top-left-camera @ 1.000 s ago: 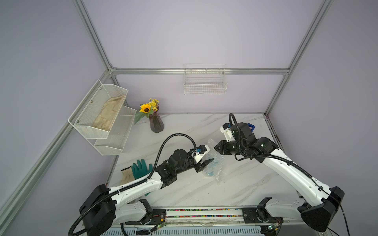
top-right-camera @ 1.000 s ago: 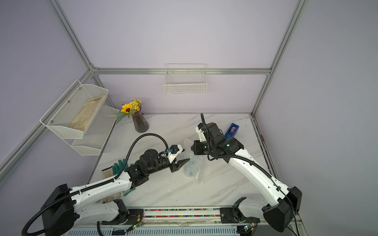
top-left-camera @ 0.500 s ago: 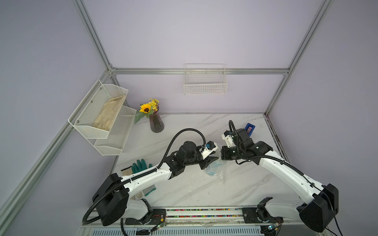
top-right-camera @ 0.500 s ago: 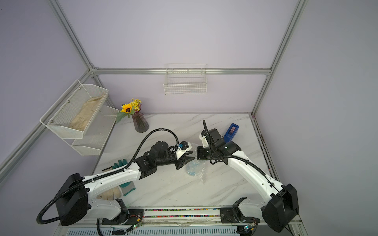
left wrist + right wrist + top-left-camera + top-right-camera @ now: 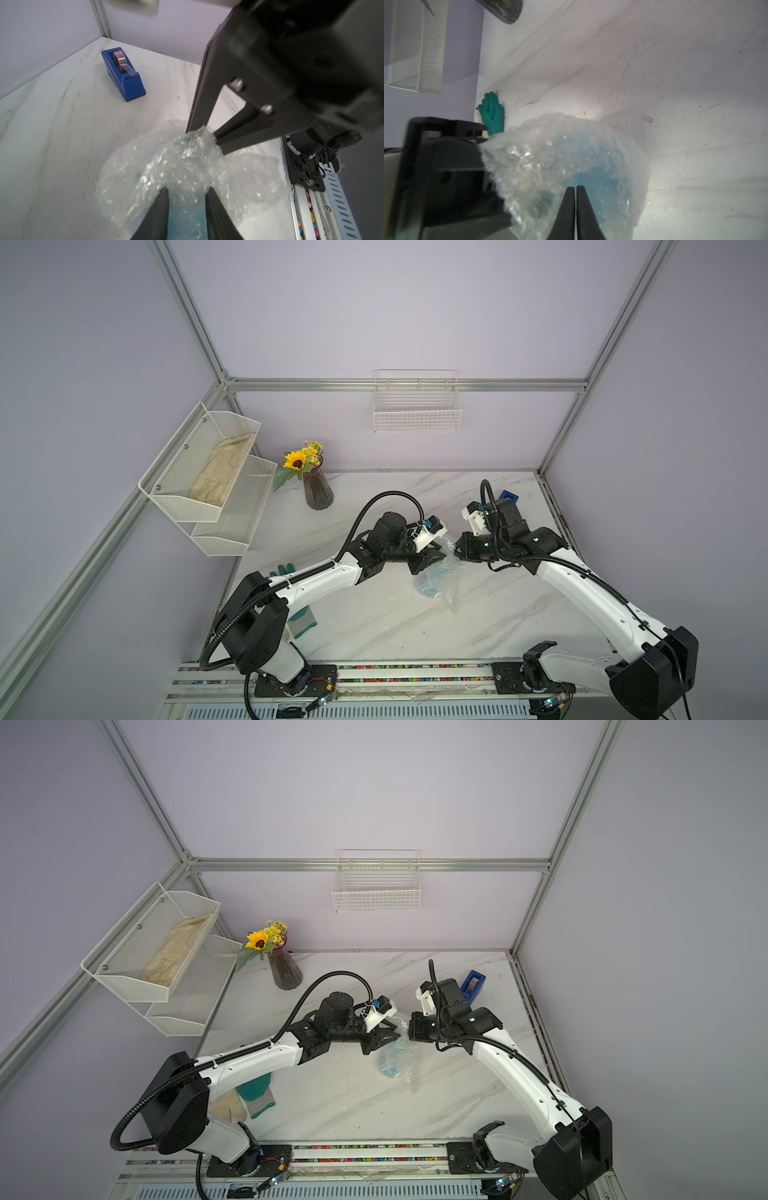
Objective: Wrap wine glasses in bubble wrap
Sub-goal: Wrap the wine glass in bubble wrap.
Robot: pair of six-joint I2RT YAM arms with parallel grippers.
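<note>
Right claw [image 5: 201, 133] pinched shut on bubble wrap [image 5: 182, 164] tuft. Left claw [image 5: 187, 190] part open, tips astride bundle; grip unclear. Goblet [image 5: 428, 587] on table [image 5: 374, 626] between claws, blurred blue under wrap, shape indistinct.

We see lilac walls [image 5: 374, 302] edged with aluminium rails [image 5: 407, 384]. A wire basket [image 5: 417, 414] hangs above our marble tabletop [image 5: 415, 635].

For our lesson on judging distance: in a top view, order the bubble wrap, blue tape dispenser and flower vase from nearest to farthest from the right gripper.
1. bubble wrap: pinched in the right gripper.
2. tape dispenser: just behind it, back right.
3. flower vase: far across, back left.
</note>
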